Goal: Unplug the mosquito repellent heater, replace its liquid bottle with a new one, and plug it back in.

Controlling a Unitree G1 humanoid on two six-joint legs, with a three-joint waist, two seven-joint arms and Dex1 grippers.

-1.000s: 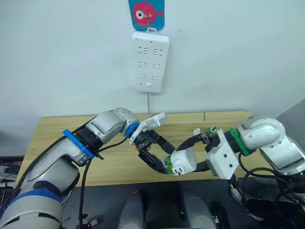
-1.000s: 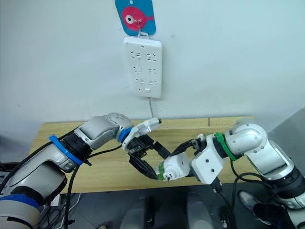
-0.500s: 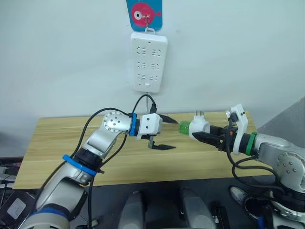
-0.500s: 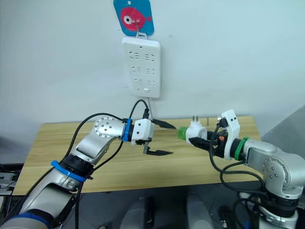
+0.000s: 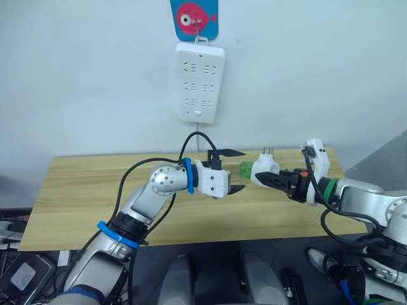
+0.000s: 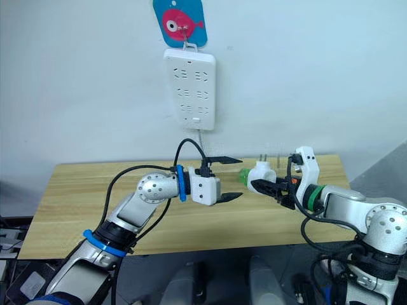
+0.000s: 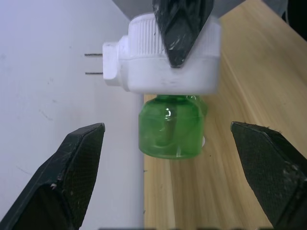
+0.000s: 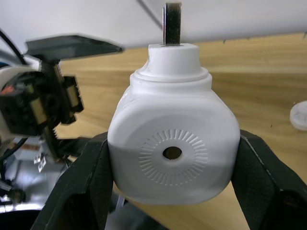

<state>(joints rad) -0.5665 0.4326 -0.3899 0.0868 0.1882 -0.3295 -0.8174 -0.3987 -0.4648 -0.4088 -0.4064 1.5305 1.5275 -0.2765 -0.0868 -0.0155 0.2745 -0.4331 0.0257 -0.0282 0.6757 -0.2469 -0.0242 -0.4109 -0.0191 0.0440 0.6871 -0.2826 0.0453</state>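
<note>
1. Head views: the right tool (image 5: 275, 180) is clamped on the heater (image 5: 264, 170), held above the tabletop (image 5: 82, 190) with its prongs pointing up. A green bottle (image 5: 245, 168) sticks out of the heater at 9 o'clock, toward the left tool (image 5: 232, 171). That tool's fingers are spread wide, one above and one below, just beside the bottle without touching it. A power strip (image 5: 200, 81) hangs on the wall at 12 o'clock, under a blue fish hook (image 5: 194, 18).
2. Left wrist view: the bottle (image 7: 170, 132) sits in the heater's (image 7: 163, 72) socket, in the gap between the two fingers (image 7: 72, 167), apart from both.
3. Right wrist view: both fingers (image 8: 91, 177) press the heater's (image 8: 172, 148) sides, round vent facing the camera. A small white cap (image 8: 300, 115) lies on the tabletop.
</note>
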